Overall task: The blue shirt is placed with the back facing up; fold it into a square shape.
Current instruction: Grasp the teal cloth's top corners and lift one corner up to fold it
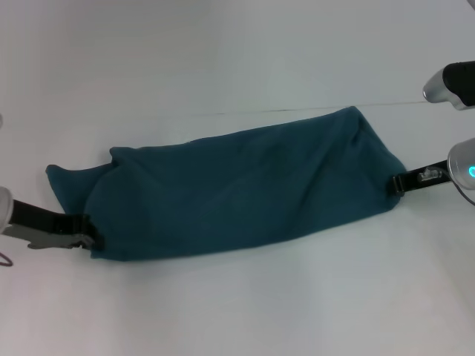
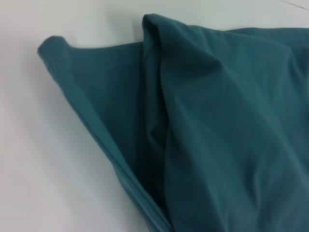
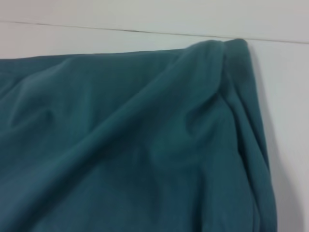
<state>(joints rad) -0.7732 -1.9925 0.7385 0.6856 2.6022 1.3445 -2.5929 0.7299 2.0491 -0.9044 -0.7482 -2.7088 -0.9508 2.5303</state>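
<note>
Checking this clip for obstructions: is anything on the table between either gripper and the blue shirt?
Nothing visible is. The left gripper sits right at the blue shirt's near-left corner, and the right gripper at its right end. Only bare white table surrounds the folded cloth.

Left end effector [image 1: 87,239] black and grey, right end effector [image 1: 401,182] black, silver-white casing, teal light
</note>
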